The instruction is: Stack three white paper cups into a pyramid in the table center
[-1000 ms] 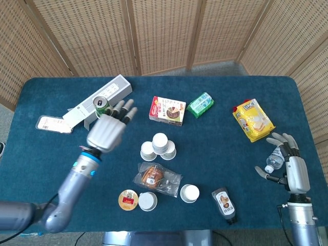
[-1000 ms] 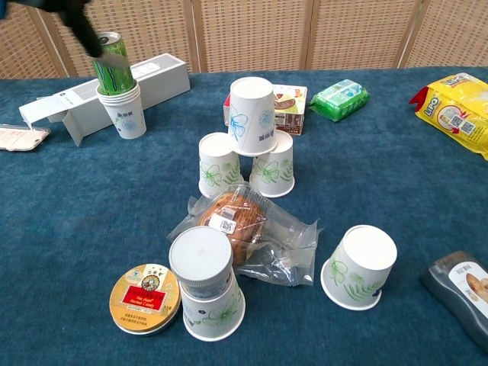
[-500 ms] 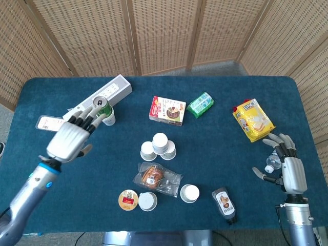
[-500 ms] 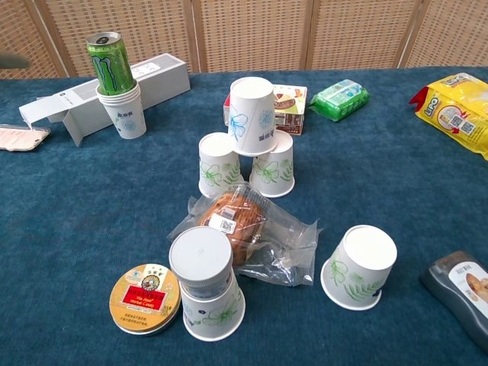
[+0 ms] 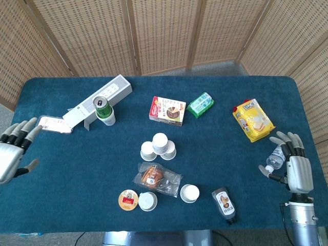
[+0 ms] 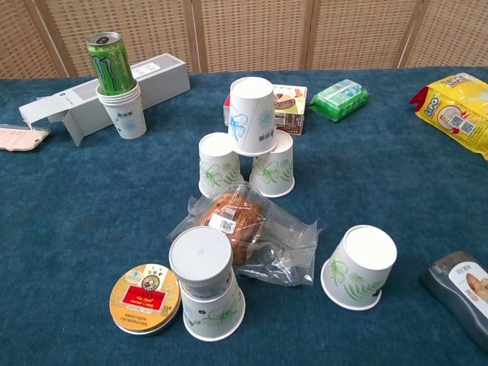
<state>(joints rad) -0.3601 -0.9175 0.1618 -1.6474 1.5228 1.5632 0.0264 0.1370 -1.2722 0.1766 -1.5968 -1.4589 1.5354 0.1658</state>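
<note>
- Since one second ago, in the head view, my left hand (image 5: pixel 13 151) has pulled away from the green can (image 5: pixel 101 106) to the far left edge of the desk (image 5: pixel 77 169); it is released, fingers apart, grasping nothing.
- Head view: my right hand (image 5: pixel 293 166) has hardly moved. It is near the right desk edge with fingers spread over a small water bottle (image 5: pixel 274 159); I cannot tell if it really grips the bottle or only rests beside it.
- Head view: the pyramid (image 5: pixel 159 146) stands near the desk center, two cups below and one on top, well apart from both hands.
- Chest view: no hand is visible. The top cup (image 6: pixel 252 116) sits across the two base cups (image 6: pixel 217 165), which touch each other, and it looks a little tilted.
- Chest view, risk: the wrapped bun (image 6: pixel 240 221) lies just beside the base cups, its plastic near the left one. I judge that any push on this wrapper could shift a base cup and drop the top one.
- Chest view, risk: spare cups (image 6: pixel 358 267) lie in front. If I reach for them low across the center, my arm could knock the pyramid down.
</note>
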